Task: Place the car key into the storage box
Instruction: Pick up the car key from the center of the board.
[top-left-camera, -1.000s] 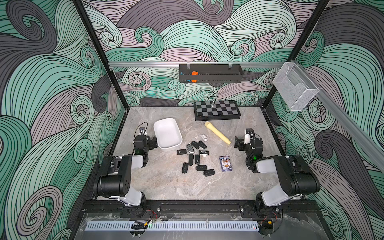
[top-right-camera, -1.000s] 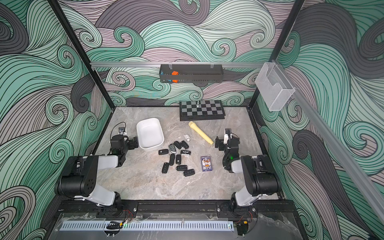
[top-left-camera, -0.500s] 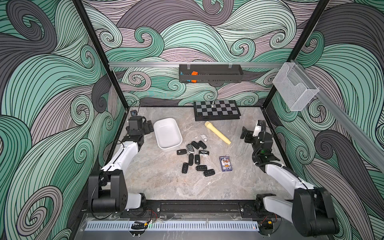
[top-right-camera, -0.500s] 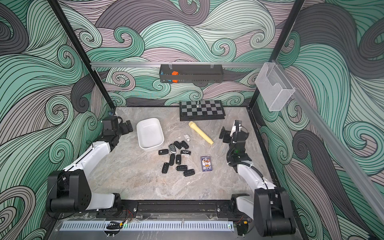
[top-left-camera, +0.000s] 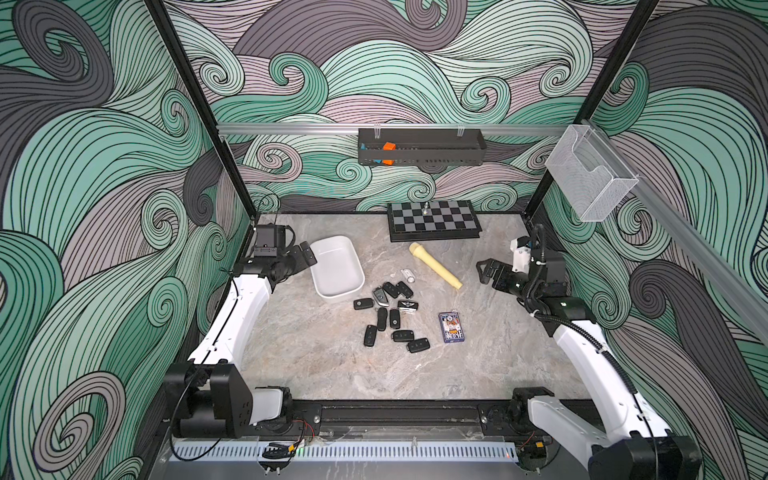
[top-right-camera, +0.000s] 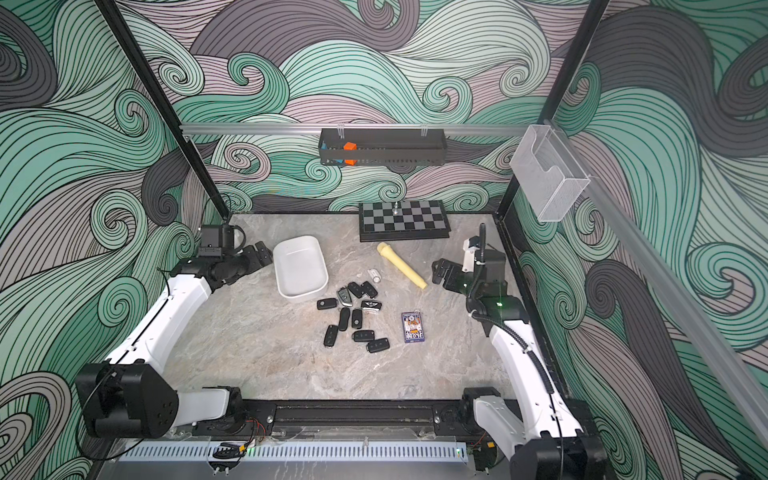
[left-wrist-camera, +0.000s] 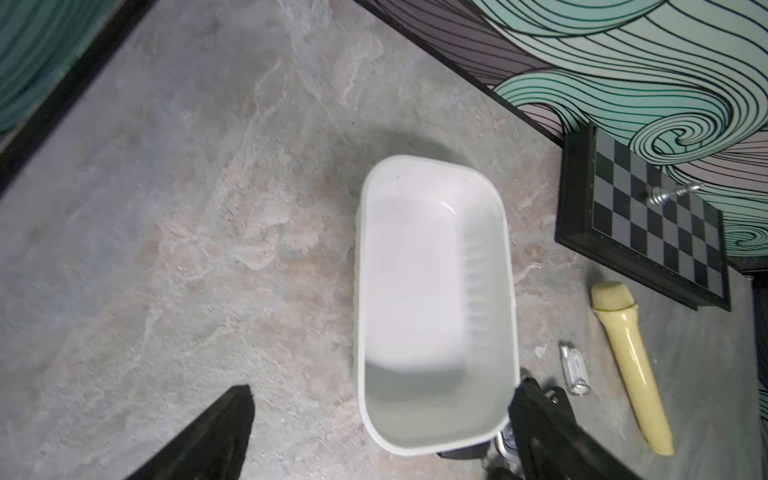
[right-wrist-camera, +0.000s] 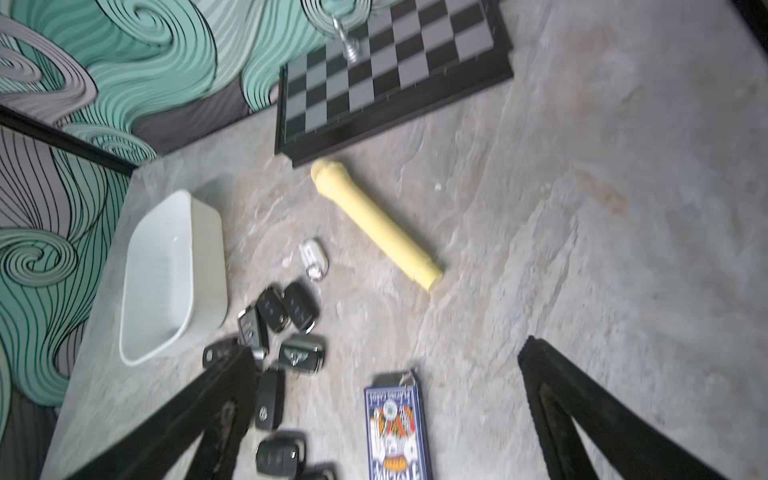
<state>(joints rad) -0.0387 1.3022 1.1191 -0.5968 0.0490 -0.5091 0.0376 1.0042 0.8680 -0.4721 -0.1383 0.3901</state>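
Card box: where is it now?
In both top views the card box lies flat, just right of the car keys and in front of the microphone.

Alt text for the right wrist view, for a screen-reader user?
Black car keys lie clustered on the marble table beside an empty white storage box, seen between the open, empty jaws of the right gripper. Also in view: a cream microphone, a deck of cards and a chessboard.
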